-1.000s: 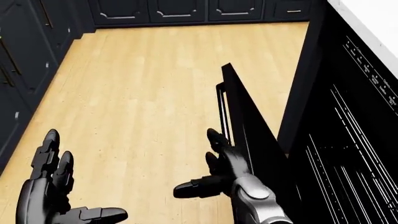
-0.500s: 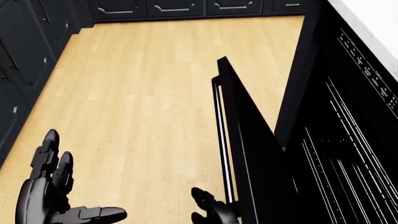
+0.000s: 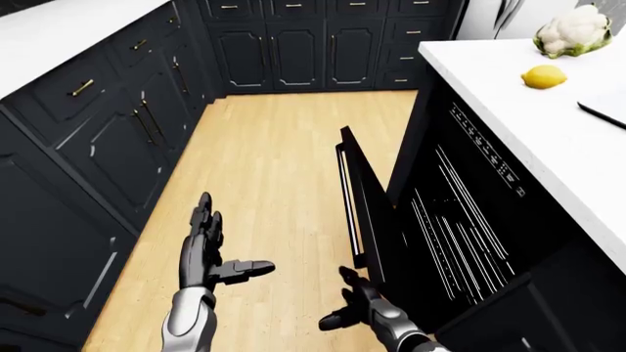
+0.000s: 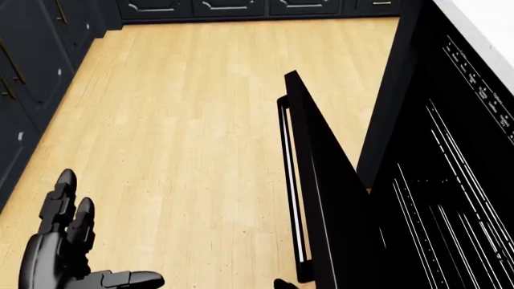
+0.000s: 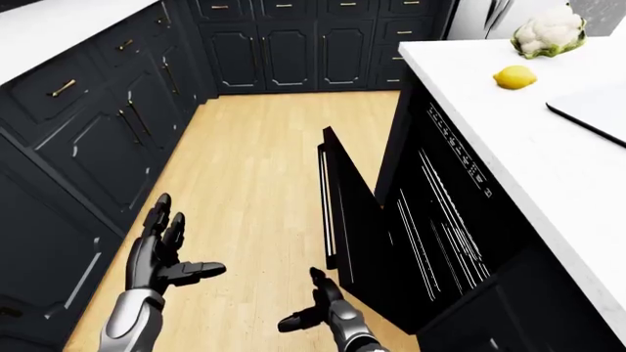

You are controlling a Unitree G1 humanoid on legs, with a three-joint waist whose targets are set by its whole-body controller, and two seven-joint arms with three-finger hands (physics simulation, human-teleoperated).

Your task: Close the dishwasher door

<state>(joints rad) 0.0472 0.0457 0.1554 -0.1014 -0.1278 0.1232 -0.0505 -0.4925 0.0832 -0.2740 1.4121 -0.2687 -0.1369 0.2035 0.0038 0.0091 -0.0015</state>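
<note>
We see the black dishwasher door (image 3: 376, 220) partly open, tilted outward below the counter (image 3: 548, 139) edge, handle facing left.

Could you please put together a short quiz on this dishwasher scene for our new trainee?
1. True or false: the dishwasher door is fully shut.
2. Which hand is nearest the door's bar handle: A) left hand, B) right hand?
3. Fill in: on the white counter, beside the cauliflower, lies a yellow ____.

Key: 1. False; it stands partly open. 2. B; it sits open just below the handle, gripping nothing. 3. Lemon.
</note>
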